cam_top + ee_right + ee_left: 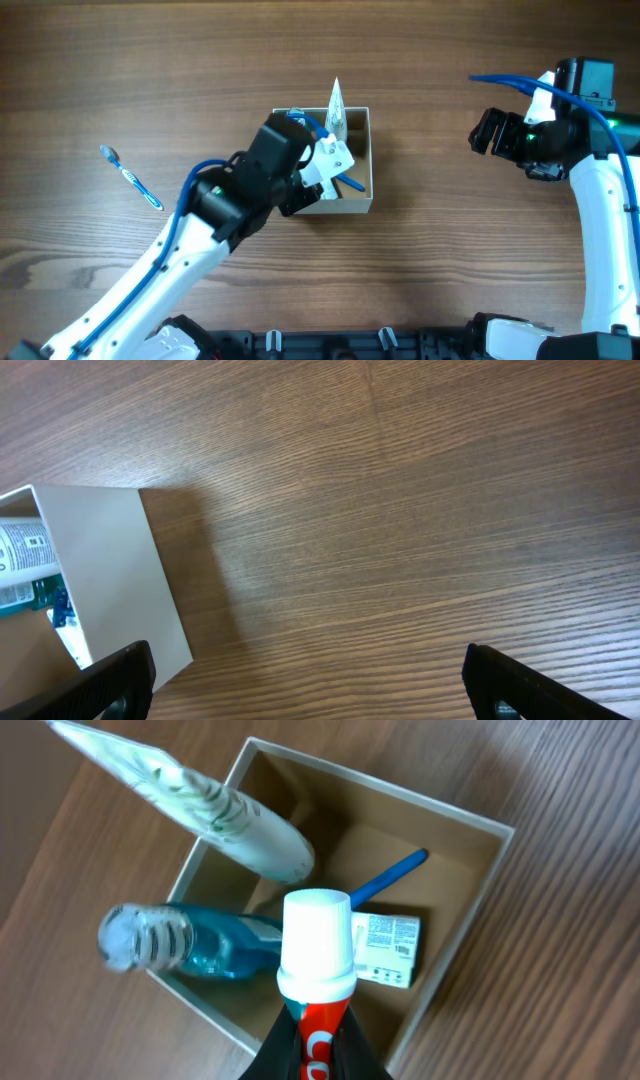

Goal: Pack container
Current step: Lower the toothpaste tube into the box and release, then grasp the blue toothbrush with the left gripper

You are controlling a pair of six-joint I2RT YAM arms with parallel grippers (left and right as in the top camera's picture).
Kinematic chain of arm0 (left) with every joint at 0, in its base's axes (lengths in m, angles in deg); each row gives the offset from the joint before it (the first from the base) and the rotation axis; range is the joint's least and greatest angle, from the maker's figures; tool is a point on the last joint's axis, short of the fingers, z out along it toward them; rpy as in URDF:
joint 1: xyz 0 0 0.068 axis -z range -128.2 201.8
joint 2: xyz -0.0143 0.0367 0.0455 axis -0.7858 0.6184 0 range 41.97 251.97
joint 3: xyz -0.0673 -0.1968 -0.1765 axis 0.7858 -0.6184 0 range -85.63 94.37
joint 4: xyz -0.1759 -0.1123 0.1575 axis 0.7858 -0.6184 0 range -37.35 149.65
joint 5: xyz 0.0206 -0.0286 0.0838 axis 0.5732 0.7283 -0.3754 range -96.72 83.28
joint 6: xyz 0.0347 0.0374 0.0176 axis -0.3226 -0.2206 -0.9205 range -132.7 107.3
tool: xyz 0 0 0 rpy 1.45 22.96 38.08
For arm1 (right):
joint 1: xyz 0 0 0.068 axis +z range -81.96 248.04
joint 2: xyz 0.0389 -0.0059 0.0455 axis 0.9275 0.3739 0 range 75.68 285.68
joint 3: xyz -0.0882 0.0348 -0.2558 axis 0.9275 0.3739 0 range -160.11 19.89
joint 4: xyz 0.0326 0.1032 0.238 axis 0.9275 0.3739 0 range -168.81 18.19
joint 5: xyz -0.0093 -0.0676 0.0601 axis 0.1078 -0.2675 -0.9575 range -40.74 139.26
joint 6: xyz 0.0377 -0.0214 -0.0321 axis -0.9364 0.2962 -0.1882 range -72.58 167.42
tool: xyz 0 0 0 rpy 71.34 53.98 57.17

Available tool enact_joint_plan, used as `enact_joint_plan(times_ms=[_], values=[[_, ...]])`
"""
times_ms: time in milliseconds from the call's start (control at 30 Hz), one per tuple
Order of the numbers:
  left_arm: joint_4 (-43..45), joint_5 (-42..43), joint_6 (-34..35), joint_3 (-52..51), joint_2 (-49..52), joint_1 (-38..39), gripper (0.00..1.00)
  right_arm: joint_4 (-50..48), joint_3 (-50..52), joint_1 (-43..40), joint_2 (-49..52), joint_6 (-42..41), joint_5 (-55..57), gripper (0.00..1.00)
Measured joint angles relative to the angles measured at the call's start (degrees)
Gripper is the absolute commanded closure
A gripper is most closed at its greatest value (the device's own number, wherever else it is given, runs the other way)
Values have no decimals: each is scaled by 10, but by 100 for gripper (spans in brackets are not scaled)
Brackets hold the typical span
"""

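Wooden table (450, 260). Container (350, 207) sits mid-table, holding a blue bottle (200, 945), a white-green tube (230, 815) and a small packet (388, 948). Left gripper (318, 1058) clamps a red toothpaste tube (318, 945) over the container. Right gripper (307, 670) is spread wide, off to the container's right. Toothbrush (130, 177) lies far left.

Pose: left arm (150, 270) comes in from the lower-left edge on a diagonal toward centre, wrist pitched downward. The left gripper (335, 165) is clamped on a white-capped red tube (317, 945), cap pointing away from the wrist. The right arm (600, 230) rises along the right edge, wrist turned leftward. The right gripper (484, 130) points left, fingers (110, 680) spread wide.
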Motion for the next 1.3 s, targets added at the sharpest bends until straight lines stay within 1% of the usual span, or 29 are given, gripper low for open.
enact_joint_plan(times_ms=[100,167,333,367,400,467,533,600,633,700,733,767,800,900,933,967,1000,1033,1067,1100,1200,1300], values=[[53,2,-33,0,28,0,96,-1,0,0,0,0,0,0],[68,4,-59,0,64,0,96,0,0,0,0,0,0,0],[87,7,-75,0,125,0,96,0,0,0,0,0,0,0],[88,8,-76,0,137,0,94,0,0,0,0,0,0,0],[89,9,-77,0,146,0,87,0,0,0,0,0,0,0],[95,9,-80,0,162,0,77,0,0,0,0,0,0,0],[97,10,-83,0,166,1,56,0,0,0,0,0,0,0],[97,10,-84,0,166,1,40,0,0,0,0,0,0,0],[98,11,-82,0,166,1,35,0,0,0,0,0,0,0],[99,10,-83,0,166,1,31,0,0,0,0,0,0,0],[100,9,-78,0,165,1,18,0,0,0,0,0,0,0],[99,0,-65,0,158,1,9,0,0,0,0,0,0,0],[99,-13,-48,0,144,1,2,0,0,0,0,0,0,0],[99,-82,46,0,39,-9,0,0,0,0,0,0,0,0],[88,-112,99,3,-19,-37,0,0,0,0,0,0,0,0],[72,-130,153,9,-61,-83,0,-1,0,0,0,0,0,0],[58,-138,191,11,-82,-127,0,0,0,0,0,0,0,0],[42,-139,222,14,-90,-165,0,-1,0,0,0,0,0,0],[23,-147,262,14,-96,-228,0,0,0,0,0,0,0,0],[8,-158,317,14,-91,-318,0,0,0,0,0,0,0,0],[-17,-153,454,12,-41,-492,0,0,0,0,0,0,0,0],[-12,-123,523,12,36,-582,0,0,0,0,0,0,0,0]])
